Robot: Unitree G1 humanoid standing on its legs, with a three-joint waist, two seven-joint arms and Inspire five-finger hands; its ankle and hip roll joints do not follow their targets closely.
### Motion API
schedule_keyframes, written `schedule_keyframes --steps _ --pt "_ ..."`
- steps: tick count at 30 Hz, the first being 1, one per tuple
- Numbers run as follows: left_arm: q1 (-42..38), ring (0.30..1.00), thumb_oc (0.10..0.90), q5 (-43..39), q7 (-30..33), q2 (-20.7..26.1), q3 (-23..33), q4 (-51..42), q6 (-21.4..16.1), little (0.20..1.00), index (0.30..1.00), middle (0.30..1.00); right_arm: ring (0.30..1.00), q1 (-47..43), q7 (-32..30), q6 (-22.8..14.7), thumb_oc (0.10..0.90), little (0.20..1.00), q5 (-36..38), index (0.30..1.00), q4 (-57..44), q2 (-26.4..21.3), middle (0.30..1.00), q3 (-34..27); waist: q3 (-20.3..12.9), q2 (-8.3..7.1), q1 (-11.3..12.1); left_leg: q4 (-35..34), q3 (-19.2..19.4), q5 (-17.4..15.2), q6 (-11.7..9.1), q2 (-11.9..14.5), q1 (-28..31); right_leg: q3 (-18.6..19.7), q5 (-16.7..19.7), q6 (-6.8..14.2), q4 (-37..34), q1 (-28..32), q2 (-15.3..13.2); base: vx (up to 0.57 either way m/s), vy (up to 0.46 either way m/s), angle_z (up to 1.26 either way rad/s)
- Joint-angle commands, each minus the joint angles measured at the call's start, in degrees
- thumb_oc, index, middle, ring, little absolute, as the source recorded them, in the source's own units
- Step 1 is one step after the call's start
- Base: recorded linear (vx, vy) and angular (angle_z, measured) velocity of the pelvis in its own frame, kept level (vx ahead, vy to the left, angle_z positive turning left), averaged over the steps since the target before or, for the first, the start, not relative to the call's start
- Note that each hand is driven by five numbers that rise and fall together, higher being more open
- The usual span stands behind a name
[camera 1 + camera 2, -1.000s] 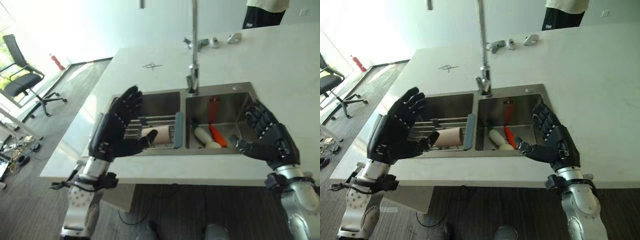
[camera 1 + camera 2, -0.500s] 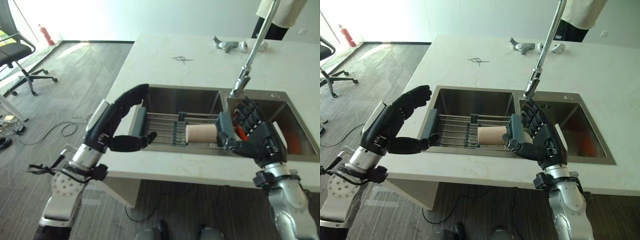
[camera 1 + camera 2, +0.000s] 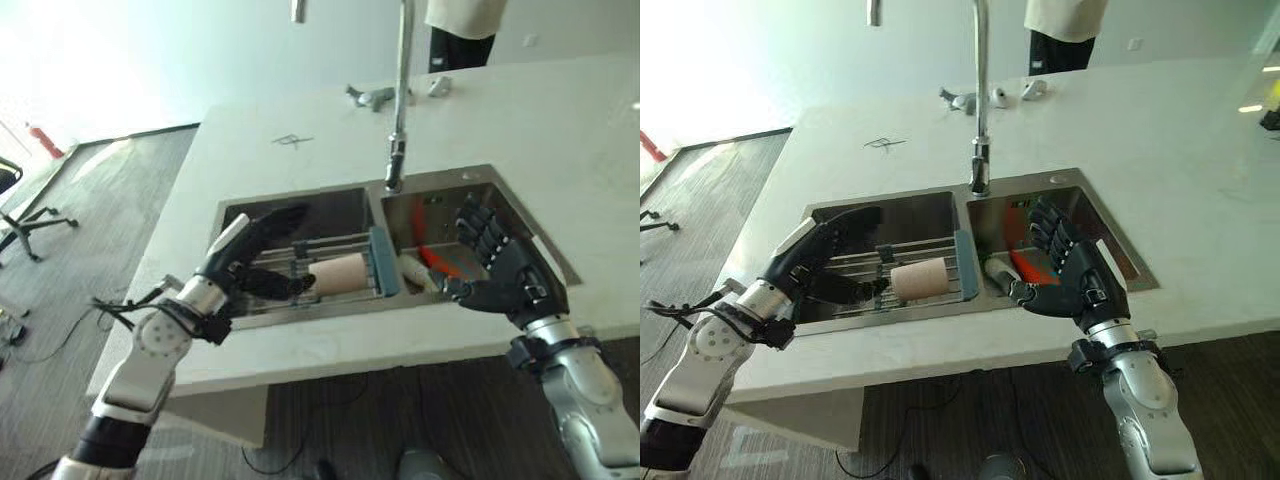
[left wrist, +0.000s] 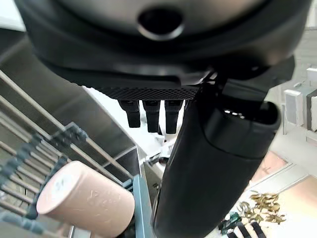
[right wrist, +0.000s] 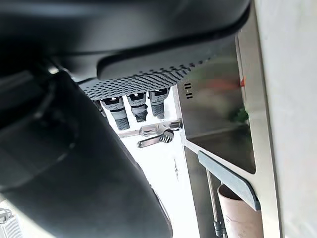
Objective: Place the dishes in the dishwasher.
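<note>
Since half a second ago the head camera has swung, so the double stainless-steel sink (image 3: pixel 940 205) now sits mid-view. Against the sink, the left hand (image 3: pixel 830 250) has dropped lower above the left basin, over the wire drying rack with grey-blue ends (image 3: pixel 855 268). The right hand (image 3: pixel 1065 275) has shifted from the rack's end to the right basin.

Both hands are open, fingers spread, holding nothing. The pale pink cylindrical cup (image 3: pixel 920 278) lies on its side on the rack, at 3 o'clock from the left hand and just apart from it. An orange carrot (image 3: pixel 437 262) and a pale radish lie in the right basin.

To grasp well, the left hand should probably close thumb and fingers across the cup's round side, keeping clear of the rack wires.
</note>
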Motion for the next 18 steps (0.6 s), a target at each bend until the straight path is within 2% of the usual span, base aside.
schedule_keyframes --steps 1,10,18 --pt "-5.73 0.900 0.800 -1.91 3.97 -0.73 2.73 -0.77 -2.80 0.900 0.900 0.900 0.900 -7.23 1.63 -5.02 0.800 0.900 -0.97 0.900 -1.95 -1.12 0.900 -0.61 -3.06 -0.39 0.03 6.04 -2.89 -12.59 -2.46 3.34 1.38 -0.24 -0.53 5.55 -6.90 3.62 -0.87 0.07 0.003 -0.14" --pt "-6.43 0.900 0.800 -5.18 4.53 -4.18 1.40 8.31 -2.79 0.900 0.900 0.900 0.900 -6.90 3.98 -4.78 0.800 0.900 -0.93 0.900 -0.38 -1.66 0.900 -0.86 -3.88 0.04 -2.31 6.04 -0.76 -13.22 -2.48 3.67 3.27 1.49 -0.30 5.48 -6.90 3.68 -0.41 0.05 0.003 -0.17" --pt "-8.82 0.900 0.800 -1.63 6.10 -2.22 0.74 18.63 -5.91 0.900 0.900 0.900 0.900 -6.74 5.95 -4.16 0.800 0.900 -1.03 0.900 0.28 -2.87 0.900 -1.46 -4.24 0.61 -4.29 6.04 0.96 -13.82 -2.25 3.56 4.53 3.05 0.02 5.74 -6.90 3.64 0.00 0.02 0.020 -0.12"
